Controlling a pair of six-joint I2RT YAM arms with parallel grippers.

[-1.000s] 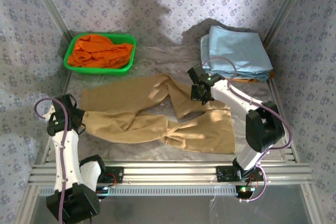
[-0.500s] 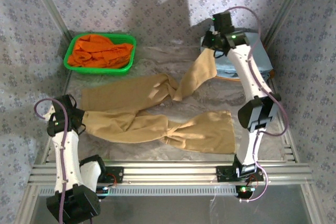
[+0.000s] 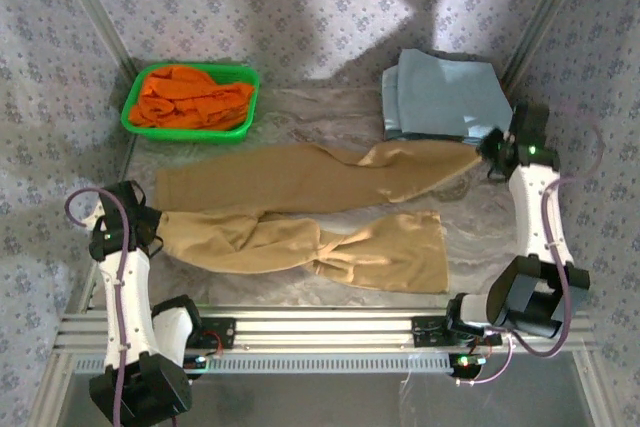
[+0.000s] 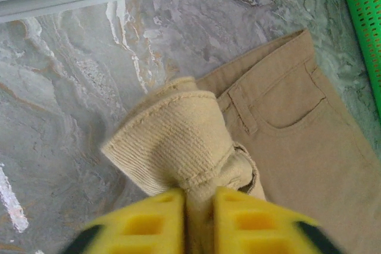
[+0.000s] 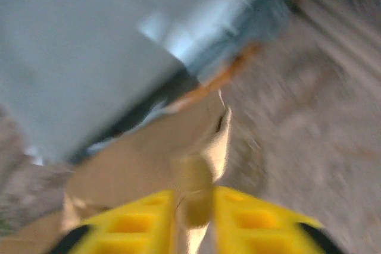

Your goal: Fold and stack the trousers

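The left arm (image 3: 122, 292) and right arm (image 3: 537, 217) have white links, black joints and a mauve cable each. The left pincer (image 4: 199, 200) and right pincer (image 5: 193, 206) have yellow fingers with square recesses.

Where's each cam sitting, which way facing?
Top external: above and behind the bases, looking down at the table; both arms show.
Left wrist: on left gripper, looking down at the trousers' waist; yellow fingers show.
Right wrist: on right gripper, blurred, facing the blue stack; yellow fingers show.
Shared: both wrist views show trousers pinched between fingers.
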